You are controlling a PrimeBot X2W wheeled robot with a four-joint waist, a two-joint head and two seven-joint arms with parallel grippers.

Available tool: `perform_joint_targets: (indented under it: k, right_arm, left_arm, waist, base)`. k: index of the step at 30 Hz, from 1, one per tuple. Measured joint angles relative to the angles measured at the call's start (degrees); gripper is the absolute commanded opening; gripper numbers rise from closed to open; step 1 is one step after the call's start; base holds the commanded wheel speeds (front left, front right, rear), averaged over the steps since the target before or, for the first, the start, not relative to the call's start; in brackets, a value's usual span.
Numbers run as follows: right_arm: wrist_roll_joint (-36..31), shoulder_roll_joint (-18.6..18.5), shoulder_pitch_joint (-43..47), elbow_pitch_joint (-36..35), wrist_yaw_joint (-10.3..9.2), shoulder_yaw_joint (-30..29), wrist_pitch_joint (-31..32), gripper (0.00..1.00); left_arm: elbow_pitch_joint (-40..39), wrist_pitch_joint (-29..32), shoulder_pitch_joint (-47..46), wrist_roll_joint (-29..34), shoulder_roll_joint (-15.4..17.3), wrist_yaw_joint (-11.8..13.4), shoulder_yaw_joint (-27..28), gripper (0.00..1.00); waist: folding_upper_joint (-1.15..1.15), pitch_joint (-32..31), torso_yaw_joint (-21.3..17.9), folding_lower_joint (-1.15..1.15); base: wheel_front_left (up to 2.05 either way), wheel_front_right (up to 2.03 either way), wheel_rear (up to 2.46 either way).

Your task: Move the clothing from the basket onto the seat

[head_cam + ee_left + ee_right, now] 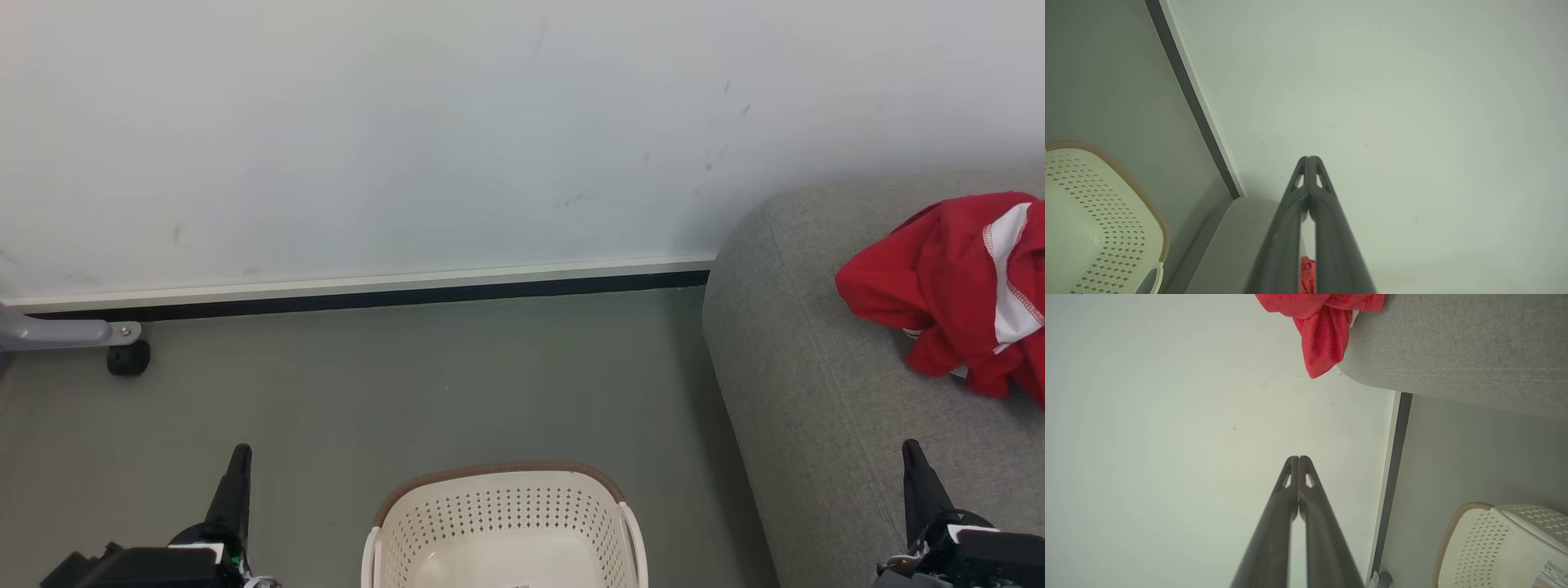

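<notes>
clothing [951, 290]: soft red cloth, white stitched panels, crumpled on seat | seat [816, 392]: grey woven fabric, rounded edge | right fingers [918, 482]: pressed together, holding nothing, near clothing, not touching | basket [506, 510]: cream perforated plastic, brown rim, on floor [408, 392] | left fingers [235, 490]: pressed together, holding nothing, well apart from clothing

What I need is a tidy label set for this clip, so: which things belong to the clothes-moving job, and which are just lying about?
Part of the job:
sofa
red clothing, lying on it
basket, no clothing showing inside

Just there:
grey leg with a black wheel
skirting board
</notes>
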Motion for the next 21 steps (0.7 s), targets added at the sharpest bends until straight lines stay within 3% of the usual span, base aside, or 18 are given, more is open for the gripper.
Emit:
perform_joint_targets:
  k: [21]
  right_arm:
    - [0.00, 0.00, 0.00, -0.01, 0.00, 0.00, 0.00, 0.00]
  left_arm:
    - [-0.01, 0.00, 0.00, 0.00, 0.00, 0.00, 0.00, 0.00]
  waist:
    - [0.00, 0.00, 0.00, 0.00]
  base:
    - [0.00, 0.00, 0.00]
